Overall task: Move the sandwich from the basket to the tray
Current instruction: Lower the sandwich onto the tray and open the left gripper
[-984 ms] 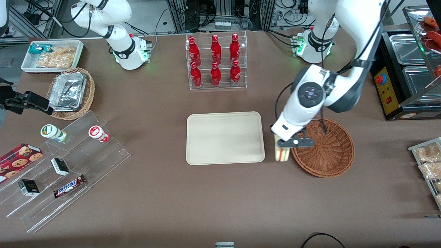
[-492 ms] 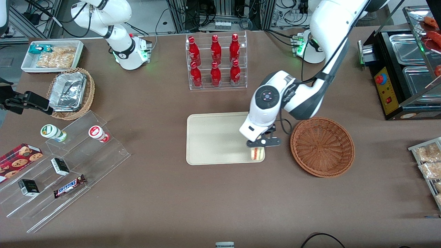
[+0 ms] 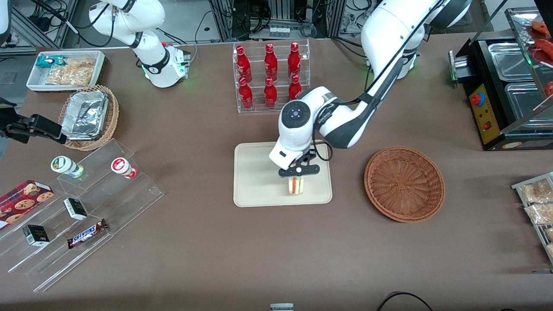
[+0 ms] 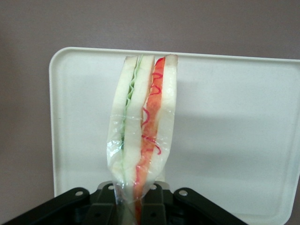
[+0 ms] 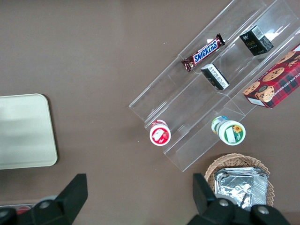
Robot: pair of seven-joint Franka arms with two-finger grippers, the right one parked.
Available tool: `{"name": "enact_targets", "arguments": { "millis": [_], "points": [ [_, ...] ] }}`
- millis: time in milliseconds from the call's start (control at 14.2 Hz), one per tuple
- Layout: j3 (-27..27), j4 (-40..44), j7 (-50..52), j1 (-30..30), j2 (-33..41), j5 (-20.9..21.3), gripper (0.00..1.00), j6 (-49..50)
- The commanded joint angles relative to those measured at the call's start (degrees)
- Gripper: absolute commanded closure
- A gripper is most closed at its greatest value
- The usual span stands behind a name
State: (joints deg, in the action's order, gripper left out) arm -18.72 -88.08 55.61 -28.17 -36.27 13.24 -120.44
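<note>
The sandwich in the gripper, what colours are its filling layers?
Red-orange and green between pale bread on the sandwich, clearest in the left wrist view; the gripper holds it over the tray.

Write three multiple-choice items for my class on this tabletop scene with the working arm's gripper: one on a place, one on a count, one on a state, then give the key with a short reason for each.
1. Where is the wrapped triangular sandwich of pale bread?
A. in the round reddish-brown wicker basket
B. over the flat cream rectangular tray
C. on the clear stepped shelf

2. How many red bottles stand in the clear rack?
A. four
B. six
C. eight

3. What is the state of the left arm's gripper?
A. open above the table
B. shut on nothing
C. shut on the sandwich

Key:
1 B: the front view shows the sandwich above the tray, and the basket holds nothing.
2 B: two rows of three bottles are visible.
3 C: the wrist view shows the sandwich's narrow end pinched between the gripper's fingers, over the tray.
</note>
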Motion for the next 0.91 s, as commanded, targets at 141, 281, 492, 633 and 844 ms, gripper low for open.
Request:
{"name": "enact_targets", "arguments": {
  "millis": [141,281,492,633,844],
  "points": [
    [3.0,3.9,1.7,-4.8,-5.6,1.1,0.85,0.8],
    [2.9,3.9,2.0,-5.4,-6.2,1.1,0.85,0.1],
    [2.8,4.0,2.1,-5.7,-7.1,1.0,0.77,-1.3],
    [3.0,3.9,2.0,-5.7,-7.1,1.1,0.00,-2.6],
    [3.6,3.9,1.9,-5.5,-6.4,1.2,0.00,-2.6]
  ]
}}
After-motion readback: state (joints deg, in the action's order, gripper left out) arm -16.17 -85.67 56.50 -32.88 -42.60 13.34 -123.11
